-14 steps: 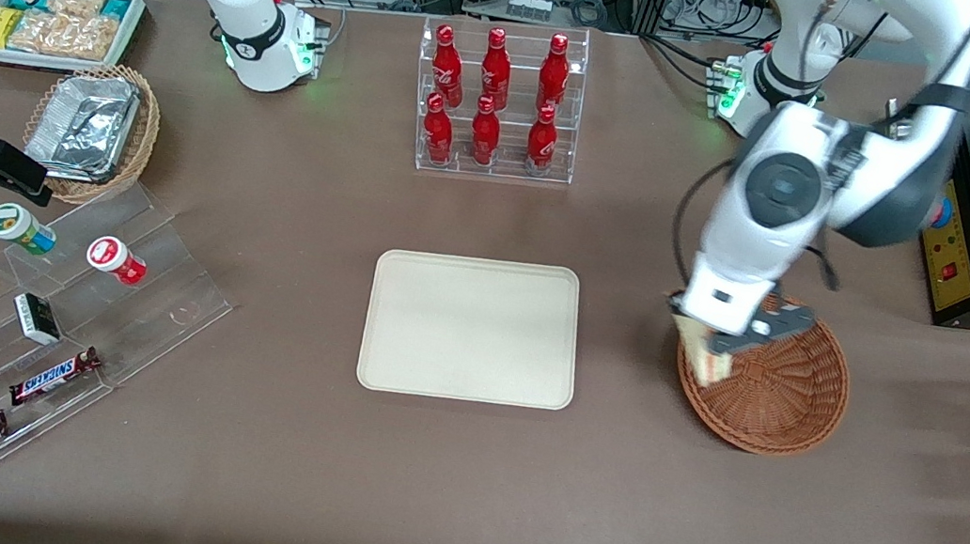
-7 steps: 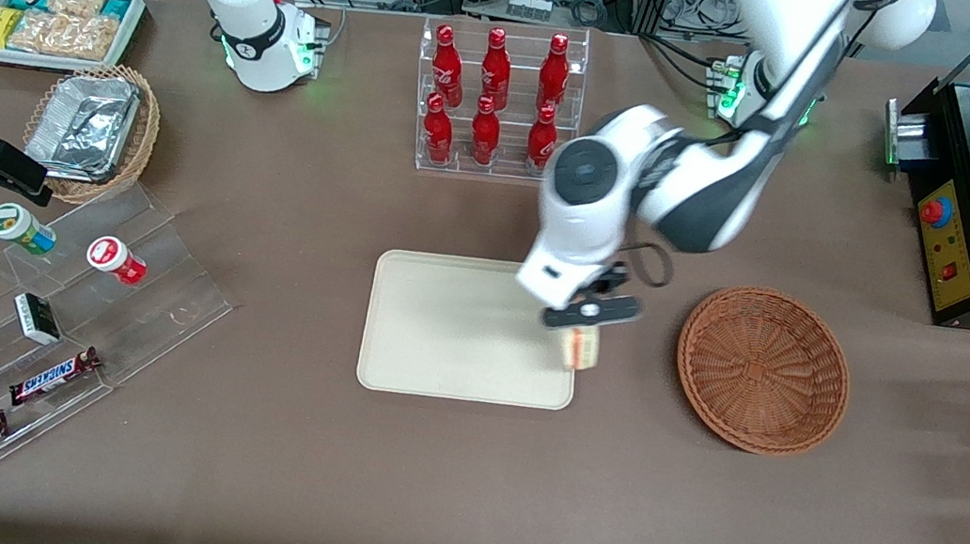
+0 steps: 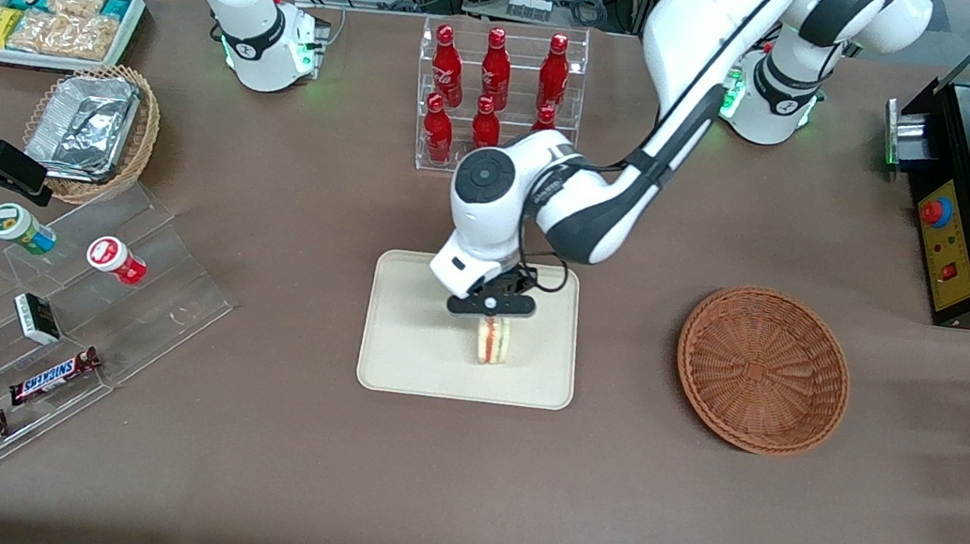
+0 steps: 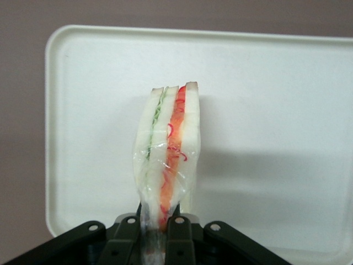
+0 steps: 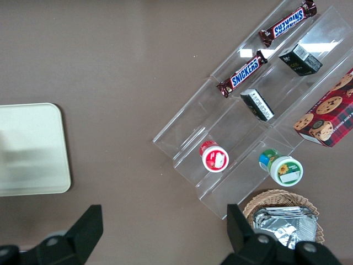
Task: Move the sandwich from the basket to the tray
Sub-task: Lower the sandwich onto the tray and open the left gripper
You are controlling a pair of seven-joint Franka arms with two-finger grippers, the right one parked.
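End effector (image 3: 491,309) gripping sandwich (image 3: 492,340) above tray (image 3: 397,355)

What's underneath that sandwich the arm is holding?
The cream tray lies under the sandwich, which the gripper grips by one end. Whether the sandwich touches the tray cannot be told. The basket holds nothing.

The fingers (image 4: 177,234) hide the sandwich's (image 4: 168,149) gripped corner.

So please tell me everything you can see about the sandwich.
The sandwich is a pale bread wedge with green and red-orange filling layers, wrapped in clear film. It stands on edge over the cream tray, pinched at one end by the gripper. Whether it touches the tray cannot be told.
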